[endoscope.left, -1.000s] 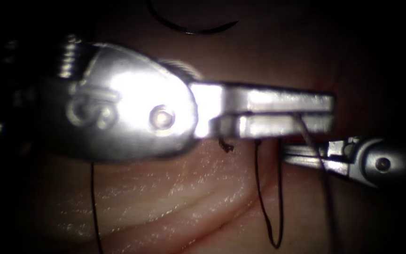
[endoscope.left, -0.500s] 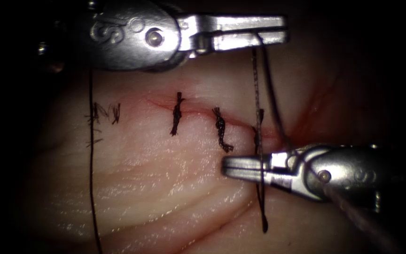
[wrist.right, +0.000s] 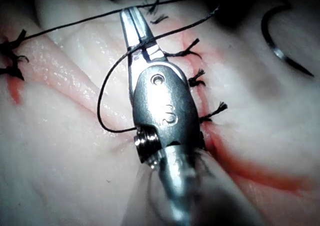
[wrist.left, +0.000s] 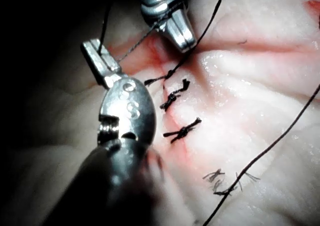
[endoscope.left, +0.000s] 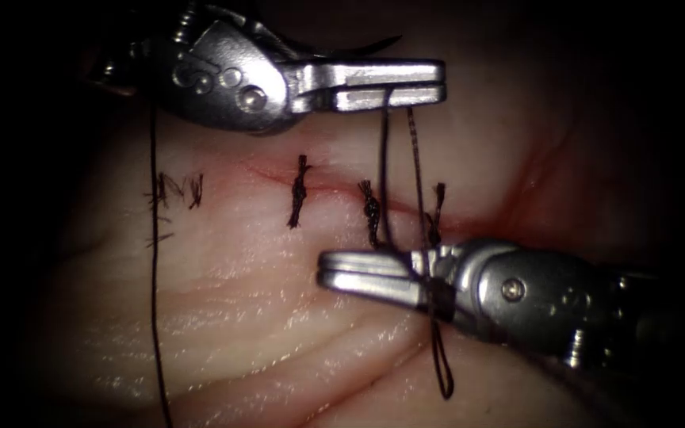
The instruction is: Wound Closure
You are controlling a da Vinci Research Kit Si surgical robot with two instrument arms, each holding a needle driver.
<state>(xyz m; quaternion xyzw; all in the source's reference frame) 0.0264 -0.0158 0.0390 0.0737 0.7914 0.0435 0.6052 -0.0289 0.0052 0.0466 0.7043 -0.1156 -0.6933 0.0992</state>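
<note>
The left arm's steel needle driver (endoscope.left: 430, 83) clamps the thin black thread (endoscope.left: 384, 158) beyond the stitched red cut (endoscope.left: 334, 189), the right arm's steel needle driver (endoscope.left: 331, 269), jaws together, has thread wrapped around it, and the dark curved needle (wrist.right: 280, 43) lies free on the pale pork tissue (endoscope.left: 239, 317).

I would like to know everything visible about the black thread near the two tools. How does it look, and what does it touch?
The thread is thin, dark and looks braided. Two strands hang from the shut jaws of the left tool, cross the cut and reach the right tool, where the thread lies around its shut jaws. Below that tool a narrow loop rests on the tissue. Another long strand runs down the tissue at the left. The curved needle lies free on the tissue.
</note>
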